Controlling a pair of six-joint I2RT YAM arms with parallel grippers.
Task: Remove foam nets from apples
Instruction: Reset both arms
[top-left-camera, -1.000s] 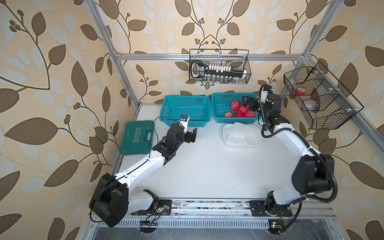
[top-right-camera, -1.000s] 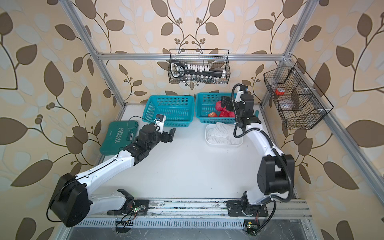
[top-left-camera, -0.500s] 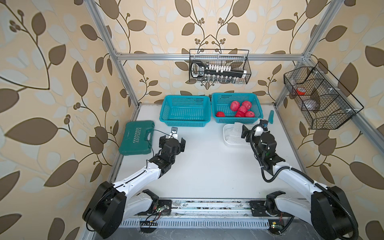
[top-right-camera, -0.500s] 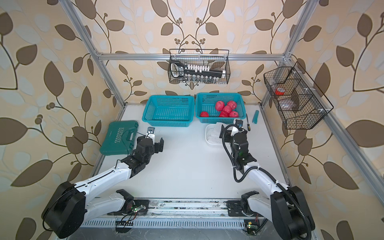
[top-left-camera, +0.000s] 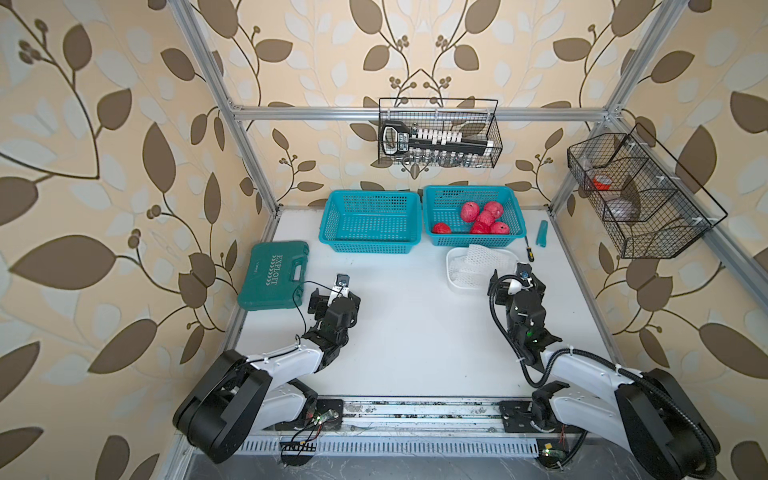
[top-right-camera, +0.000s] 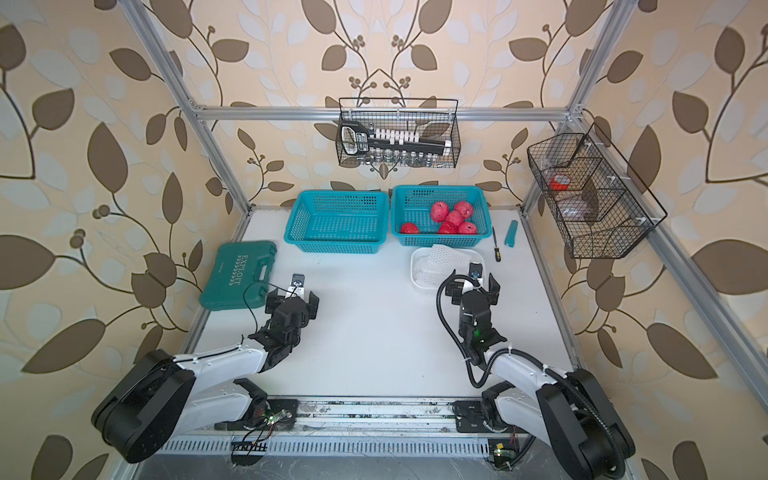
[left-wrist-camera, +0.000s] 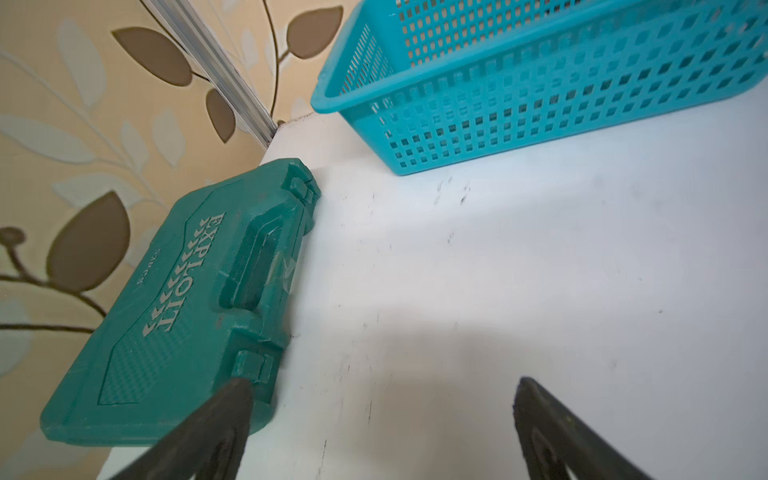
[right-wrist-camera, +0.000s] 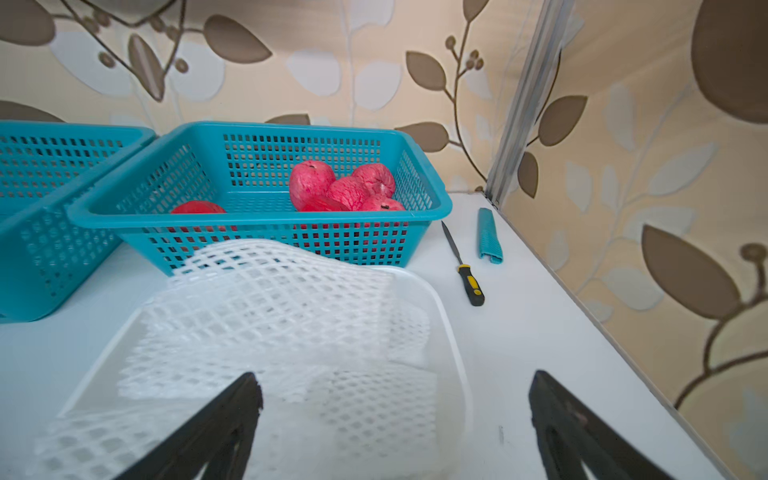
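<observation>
Your left hand (left-wrist-camera: 382, 384) and right hand (right-wrist-camera: 395, 376) are wide, empty; apples (right-wrist-camera: 345, 191) look bare, nets (right-wrist-camera: 270, 299) lie in the tray (right-wrist-camera: 452, 330), so check each apple, then park

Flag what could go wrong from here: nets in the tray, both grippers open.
1. The foam nets heap above the rim of the white tray, right by the open right gripper. A low move could snag one and drag it out.
2. The open left gripper sits close beside the green tool case. A sideways swing might knock it.
</observation>
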